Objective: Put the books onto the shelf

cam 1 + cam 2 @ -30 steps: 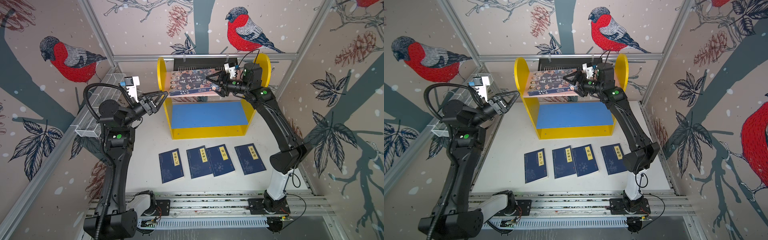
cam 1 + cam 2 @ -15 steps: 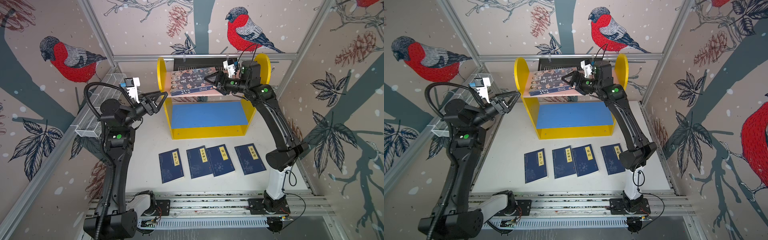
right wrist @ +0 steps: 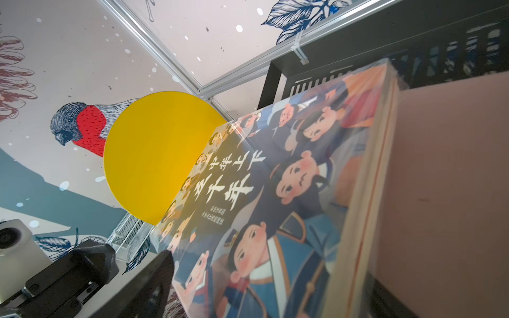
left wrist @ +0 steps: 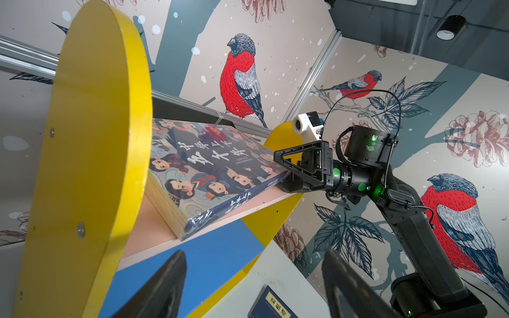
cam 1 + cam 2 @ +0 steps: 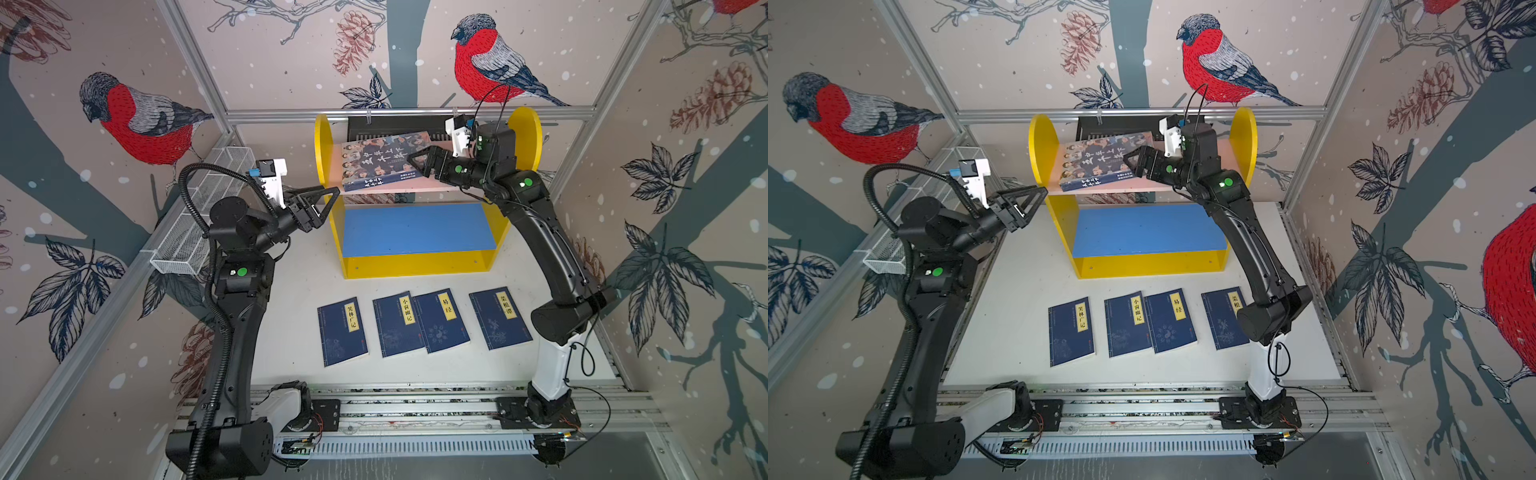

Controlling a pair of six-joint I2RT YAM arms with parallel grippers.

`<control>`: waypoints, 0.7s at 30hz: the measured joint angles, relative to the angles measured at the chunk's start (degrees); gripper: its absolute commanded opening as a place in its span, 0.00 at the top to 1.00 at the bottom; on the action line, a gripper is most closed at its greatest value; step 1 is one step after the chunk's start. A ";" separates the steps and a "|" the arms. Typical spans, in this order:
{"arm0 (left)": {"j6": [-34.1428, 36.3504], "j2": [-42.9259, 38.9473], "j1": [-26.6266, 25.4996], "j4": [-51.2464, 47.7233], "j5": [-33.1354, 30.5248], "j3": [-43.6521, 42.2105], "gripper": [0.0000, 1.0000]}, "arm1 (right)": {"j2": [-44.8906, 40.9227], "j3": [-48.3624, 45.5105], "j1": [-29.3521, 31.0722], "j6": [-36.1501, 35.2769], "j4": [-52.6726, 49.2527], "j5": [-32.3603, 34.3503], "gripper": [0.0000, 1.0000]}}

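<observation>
The large illustrated book [image 5: 380,164] lies tilted on the shelf's [image 5: 415,266] pink upper board [image 4: 154,228], with its left end a little short of the yellow side. My right gripper [image 5: 415,164] is open. Its jaws stand wide about the book's right end, one finger [image 4: 297,154] above the cover and one below the corner. In the right wrist view the book [image 3: 275,206] fills the space beside one finger [image 3: 154,275]. Several navy books [image 5: 343,330] [image 5: 498,318] lie flat on the table in front of the shelf. My left gripper [image 5: 332,193] hangs open and empty by the shelf's left yellow side [image 4: 91,154].
A white wire mesh basket [image 5: 203,220] hangs on the left wall behind my left arm. A black vented tray [image 5: 399,126] stands behind the shelf. The blue lower board [image 5: 415,228] is bare. The arms' rail [image 5: 415,409] runs along the table's front.
The right gripper's jaws have spread wider about the big book's right end, and its wrist has shifted slightly. The book stays on the pink board. The left arm has barely moved.
</observation>
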 measured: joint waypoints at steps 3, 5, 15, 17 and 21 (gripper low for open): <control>0.02 0.17 -0.07 0.00 -1.09 0.00 0.23 | 0.20 0.55 -0.02 -0.59 -0.46 1.03 0.06; 0.02 0.46 -0.13 -0.09 -1.22 0.13 0.23 | 0.22 0.74 -0.04 -1.07 -0.79 1.40 0.06; 1.97 0.46 -0.33 -2.75 -2.89 0.50 0.21 | -0.87 0.98 0.15 -5.03 -4.37 3.50 0.03; 2.60 0.39 -0.33 -3.48 -3.23 0.74 0.21 | -1.07 0.98 0.22 -6.25 -4.83 3.89 0.02; 4.57 0.07 -0.33 -4.42 -4.20 1.33 0.20 | -1.05 0.98 0.31 -7.50 -5.27 4.11 0.03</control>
